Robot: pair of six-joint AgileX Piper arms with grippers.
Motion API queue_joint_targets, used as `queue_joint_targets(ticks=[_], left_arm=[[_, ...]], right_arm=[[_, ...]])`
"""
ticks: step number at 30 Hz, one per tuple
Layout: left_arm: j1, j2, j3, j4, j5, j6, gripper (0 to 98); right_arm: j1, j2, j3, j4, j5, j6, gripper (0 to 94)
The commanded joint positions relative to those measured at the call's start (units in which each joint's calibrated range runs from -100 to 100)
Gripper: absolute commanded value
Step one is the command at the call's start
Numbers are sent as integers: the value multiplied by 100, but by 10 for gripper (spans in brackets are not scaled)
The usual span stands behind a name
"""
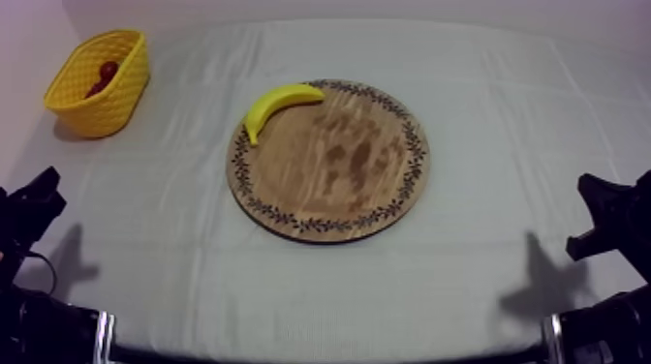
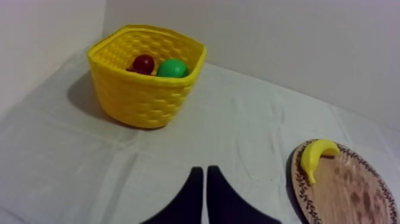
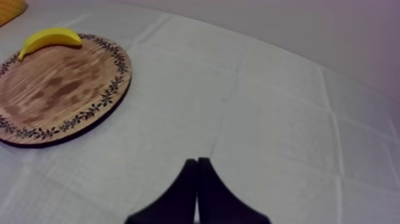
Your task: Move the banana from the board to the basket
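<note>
While parked at the near edge, had left gripper [image 2: 203, 173] and right gripper [image 3: 197, 162] with fingers pressed together, pinching nothing. Saw banana [image 1: 276, 102] on far-left rim of wooden board [image 1: 329, 165]. Judged it light, stiff, slippery; best pinched across thick middle. Noted yellow basket [image 1: 97, 108] far left, small red fruit [image 1: 107, 71] inside.

1. Left wrist view: the yellow basket [image 2: 143, 95] hides little of the small red fruit [image 2: 143, 63] and only the bottom of a green round fruit [image 2: 172, 68]. I cannot tell the green one's kind.
2. Same view: the wooden board [image 2: 351, 190] is cut off by the frame edge.
3. Right wrist view: the board's edge is cropped, and the basket is cut down to one corner.
4. Top view: the red fruit is mostly in sight inside the basket. My left arm [image 1: 29, 208] and right arm [image 1: 615, 208] run off the frame.
</note>
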Motion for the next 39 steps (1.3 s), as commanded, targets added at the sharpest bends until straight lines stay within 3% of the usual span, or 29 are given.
queue_joint_targets(ticks=[1,16,21,25,31,36,39], left_arm=[[-20,-5,4,-8,1,17,1],[-64,-5,4,-8,1,16,1],[-64,-5,4,-47,7,271,3],[-64,-5,4,-61,8,95,1],[-64,-5,4,-55,13,286,1],[-28,155,-36,-12,21,365,1],[35,569,-387,97,54,207,0]], right_arm=[[1,3,-3,0,2,1,2],[1,3,-3,0,2,-2,2],[1,3,-3,0,2,-2,2],[1,3,-3,0,2,0,2],[1,3,-3,0,2,1,2],[1,3,-3,0,2,1,2],[1,3,-3,0,2,1,2]])
